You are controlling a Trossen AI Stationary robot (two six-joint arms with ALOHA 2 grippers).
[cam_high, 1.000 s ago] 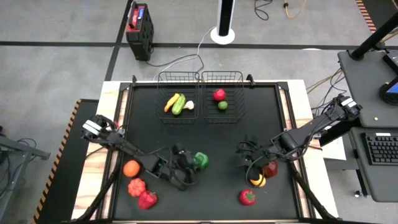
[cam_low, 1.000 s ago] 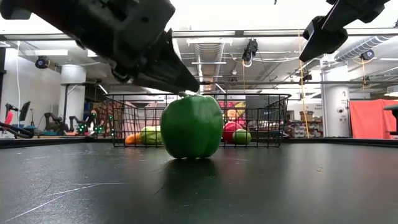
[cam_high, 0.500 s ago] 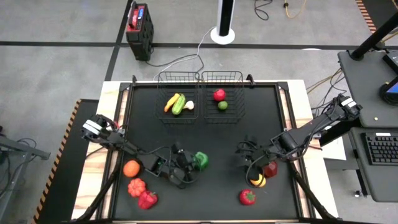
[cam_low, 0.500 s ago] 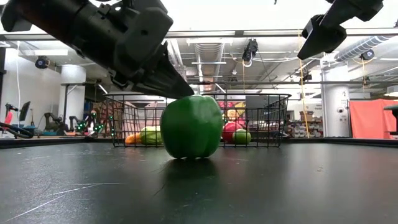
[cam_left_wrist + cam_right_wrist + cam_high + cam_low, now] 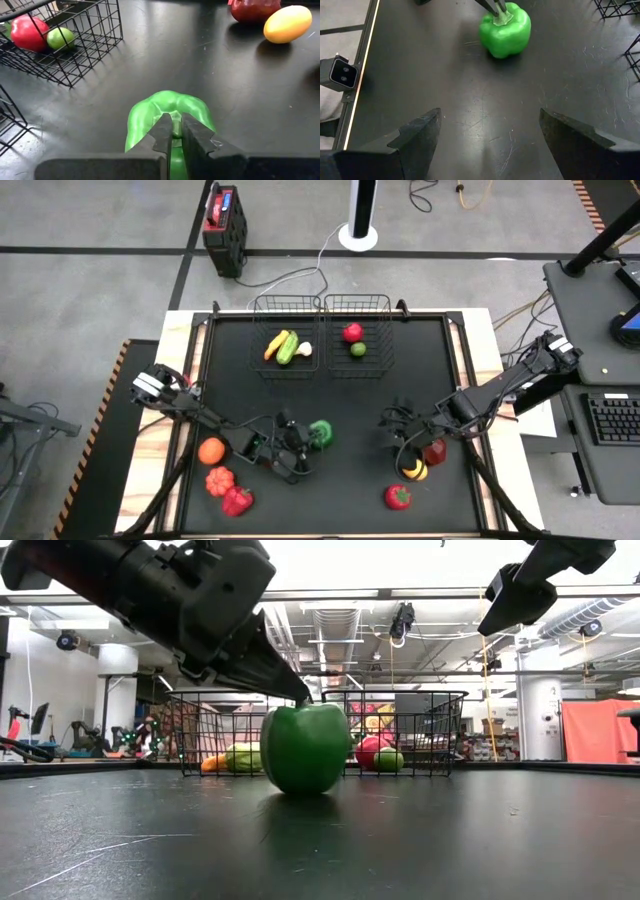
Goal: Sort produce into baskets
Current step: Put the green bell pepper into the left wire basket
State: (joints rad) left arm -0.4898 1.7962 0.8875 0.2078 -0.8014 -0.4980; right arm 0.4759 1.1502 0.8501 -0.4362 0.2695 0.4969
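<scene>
A green pepper (image 5: 320, 432) stands on the black table left of centre, and my left gripper (image 5: 174, 131) is shut on its stem. My right gripper (image 5: 490, 135) hovers open to the right of centre (image 5: 405, 442), beside a yellow lemon (image 5: 414, 470) and a dark red piece (image 5: 434, 452). Two black wire baskets stand side by side at the far edge. The left basket (image 5: 262, 320) holds orange, green and white pieces. The right basket (image 5: 380, 320) holds a red piece and a small green one. My left gripper pinches the pepper's short green stem (image 5: 503, 18) between its two fingertips (image 5: 162, 131). The fingers come slanting down from the table's left. The pepper (image 5: 305, 748) sits with its bottom on the table, roughly upright below the fingertips.
An orange piece (image 5: 211, 450), a ribbed red piece (image 5: 219, 478) and a red pepper (image 5: 237, 500) lie near the front left corner. Another red piece (image 5: 398, 497) lies near the front, right of centre. Bare black table lies between the pepper and the baskets.
My left gripper has come down a little and shut on the pepper's stem. The pepper has shifted slightly toward the far edge and still stands on the table.
</scene>
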